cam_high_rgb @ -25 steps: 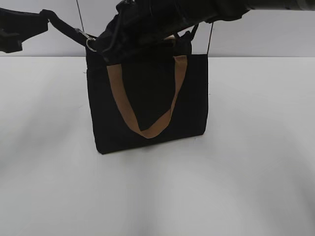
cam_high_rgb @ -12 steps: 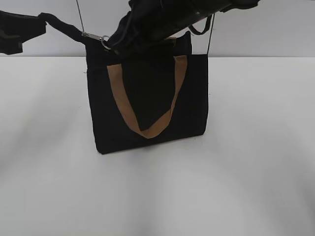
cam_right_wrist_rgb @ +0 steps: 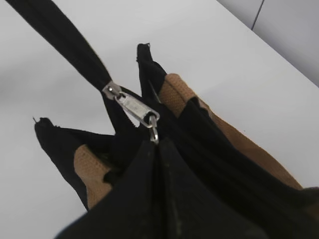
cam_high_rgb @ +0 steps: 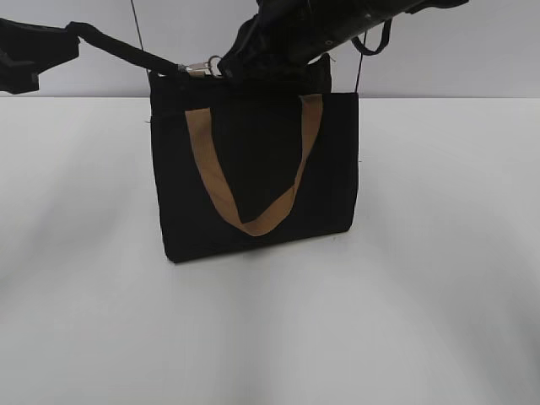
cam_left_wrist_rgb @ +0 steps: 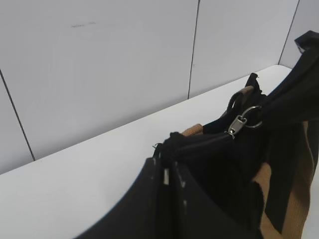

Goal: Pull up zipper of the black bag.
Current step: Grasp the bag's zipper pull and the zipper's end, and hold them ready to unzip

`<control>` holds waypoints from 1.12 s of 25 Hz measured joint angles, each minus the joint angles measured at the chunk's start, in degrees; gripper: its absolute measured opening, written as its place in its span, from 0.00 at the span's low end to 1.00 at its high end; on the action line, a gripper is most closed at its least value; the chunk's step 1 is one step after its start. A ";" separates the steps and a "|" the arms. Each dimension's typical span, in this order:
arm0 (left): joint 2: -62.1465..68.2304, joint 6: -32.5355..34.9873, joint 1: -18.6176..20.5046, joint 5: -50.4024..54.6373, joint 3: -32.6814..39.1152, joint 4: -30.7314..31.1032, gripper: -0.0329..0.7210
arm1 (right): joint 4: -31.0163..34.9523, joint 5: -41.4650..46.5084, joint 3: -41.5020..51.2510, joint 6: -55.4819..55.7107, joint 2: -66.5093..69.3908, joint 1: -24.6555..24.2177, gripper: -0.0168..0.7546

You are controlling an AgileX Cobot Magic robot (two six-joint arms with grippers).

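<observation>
The black bag (cam_high_rgb: 253, 169) stands upright on the white table, its tan handle (cam_high_rgb: 253, 224) hanging down the front. A black strap (cam_high_rgb: 126, 49) runs from its top left to a silver clasp (cam_high_rgb: 201, 67). My left gripper (cam_high_rgb: 51, 42) is shut on the strap's far end, as the left wrist view (cam_left_wrist_rgb: 172, 149) shows. My right gripper (cam_high_rgb: 232, 63) is above the bag's top edge, shut on the metal ring (cam_right_wrist_rgb: 154, 133) at the clasp's (cam_right_wrist_rgb: 132, 108) end. The zipper teeth are hidden under the jaws and fabric.
The white table (cam_high_rgb: 422, 295) spreads round the bag on all sides. A pale panelled wall (cam_high_rgb: 472, 59) stands close behind the bag. The right arm (cam_high_rgb: 337, 21) crosses above the bag from the upper right.
My right gripper has moved to the right along the bag's top, taking the clasp and ring with it. The strap has stretched longer and straighter. The left gripper has stayed in place.
</observation>
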 joint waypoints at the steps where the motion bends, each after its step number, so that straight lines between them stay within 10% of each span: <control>1: 0.00 0.00 0.00 0.05 0.00 0.00 0.06 | -0.51 0.15 0.00 0.63 0.00 -0.30 0.00; 28: 0.00 0.00 0.00 3.23 0.00 0.46 0.06 | -11.83 2.00 -0.02 12.49 0.00 -3.93 0.00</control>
